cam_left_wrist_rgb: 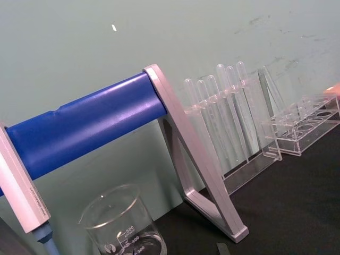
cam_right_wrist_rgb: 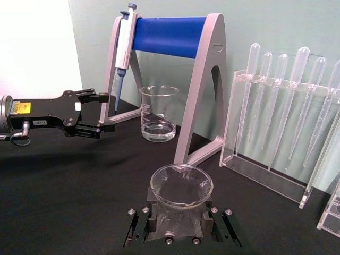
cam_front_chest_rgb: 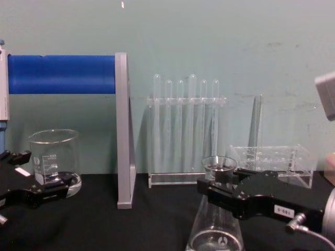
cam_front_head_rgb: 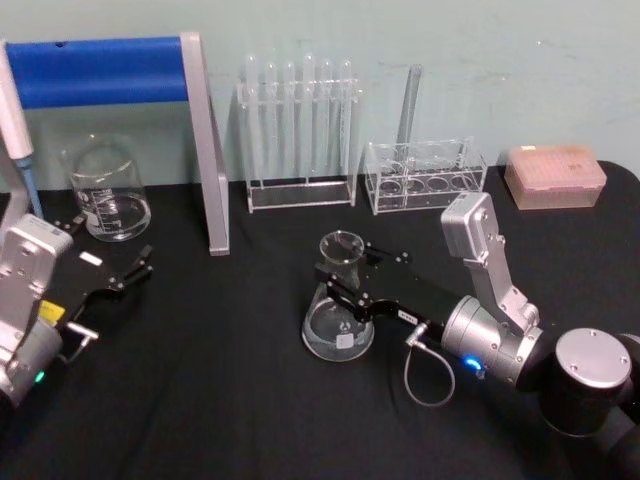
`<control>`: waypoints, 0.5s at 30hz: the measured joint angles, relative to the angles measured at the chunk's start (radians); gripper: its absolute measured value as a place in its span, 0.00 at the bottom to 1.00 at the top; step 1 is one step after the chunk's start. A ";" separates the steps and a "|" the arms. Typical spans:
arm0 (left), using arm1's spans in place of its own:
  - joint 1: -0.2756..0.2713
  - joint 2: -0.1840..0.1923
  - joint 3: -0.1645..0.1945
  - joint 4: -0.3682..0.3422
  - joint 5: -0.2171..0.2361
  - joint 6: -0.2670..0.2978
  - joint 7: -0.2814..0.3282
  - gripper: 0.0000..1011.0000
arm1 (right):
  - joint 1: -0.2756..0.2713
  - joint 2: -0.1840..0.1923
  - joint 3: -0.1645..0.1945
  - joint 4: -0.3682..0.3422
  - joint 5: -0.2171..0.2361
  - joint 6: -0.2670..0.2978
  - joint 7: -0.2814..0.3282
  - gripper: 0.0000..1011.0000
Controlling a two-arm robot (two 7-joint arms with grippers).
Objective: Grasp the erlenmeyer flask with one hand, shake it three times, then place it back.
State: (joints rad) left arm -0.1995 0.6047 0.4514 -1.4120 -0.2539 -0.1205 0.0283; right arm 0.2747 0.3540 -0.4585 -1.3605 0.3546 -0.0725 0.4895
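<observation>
On black table (cam_front_head_rgb: pixel 200 400), right end effector (cam_front_head_rgb: pixel 336 278) apparently grips flask (cam_front_head_rgb: pixel 336 335).

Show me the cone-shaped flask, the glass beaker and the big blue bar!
erlenmeyer flask (cam_front_head_rgb: pixel 333 332): head view, on its wide glass base.
beaker (cam_front_head_rgb: pixel 108 190): head view, on its side wall.
blue bar (cam_front_head_rgb: pixel 100 70): head view, on the middle of the bar.
</observation>
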 joint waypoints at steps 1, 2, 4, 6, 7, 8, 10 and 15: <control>0.000 0.000 0.000 0.000 0.000 0.000 0.000 0.99 | 0.000 0.000 0.000 0.000 0.000 0.000 0.000 0.45; 0.000 0.000 0.000 0.000 0.000 0.000 0.000 0.99 | 0.000 0.000 0.000 0.000 0.000 0.000 0.000 0.45; 0.000 0.000 0.000 0.000 0.000 0.000 0.000 0.99 | -0.004 0.001 0.003 -0.010 -0.001 0.001 -0.003 0.45; 0.000 0.000 0.000 0.000 0.000 0.000 0.000 0.99 | -0.008 0.004 0.007 -0.022 -0.003 0.005 -0.009 0.45; 0.000 0.000 0.000 0.000 0.000 0.000 0.000 0.99 | -0.010 0.005 0.008 -0.028 -0.006 0.007 -0.013 0.45; 0.000 0.000 0.000 0.000 0.000 0.000 0.000 0.99 | -0.012 0.006 0.010 -0.035 -0.008 0.010 -0.017 0.45; 0.000 0.000 0.000 0.000 0.000 0.000 0.000 0.99 | -0.018 0.011 0.016 -0.060 -0.015 0.026 -0.029 0.45; 0.000 0.000 0.000 0.000 0.000 0.000 0.000 0.99 | -0.033 0.028 0.036 -0.139 -0.028 0.086 -0.068 0.45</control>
State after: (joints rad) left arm -0.1995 0.6047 0.4514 -1.4120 -0.2539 -0.1205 0.0283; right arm 0.2413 0.3819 -0.4229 -1.4996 0.3261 0.0138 0.4214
